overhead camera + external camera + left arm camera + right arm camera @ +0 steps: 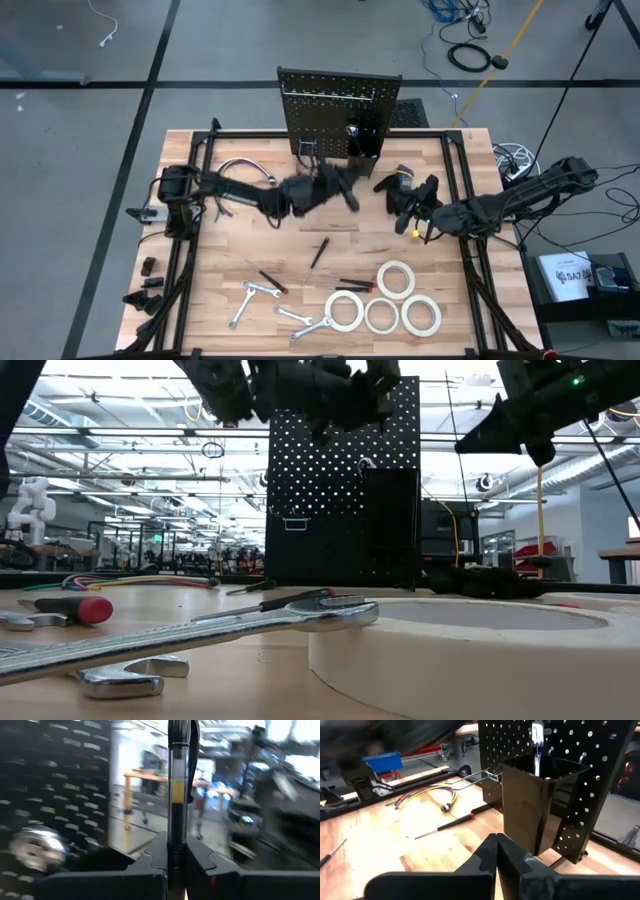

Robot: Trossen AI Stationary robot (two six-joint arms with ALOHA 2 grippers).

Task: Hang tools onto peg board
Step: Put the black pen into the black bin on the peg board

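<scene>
One screwdriver [176, 790] stands clamped upright between the left gripper [175, 865]'s jaws beside the peg board [335, 110], likely bound for its bin [540, 802]; right gripper [496, 851], jaws closed empty, waits nearby.

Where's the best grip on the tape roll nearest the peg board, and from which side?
Grip the tape roll by its wall from above: one pincer finger in the open core, one outside. It lies flat, so only the wall offers an edge. Pick the side facing the peg board; other rolls crowd the opposite side.
</scene>
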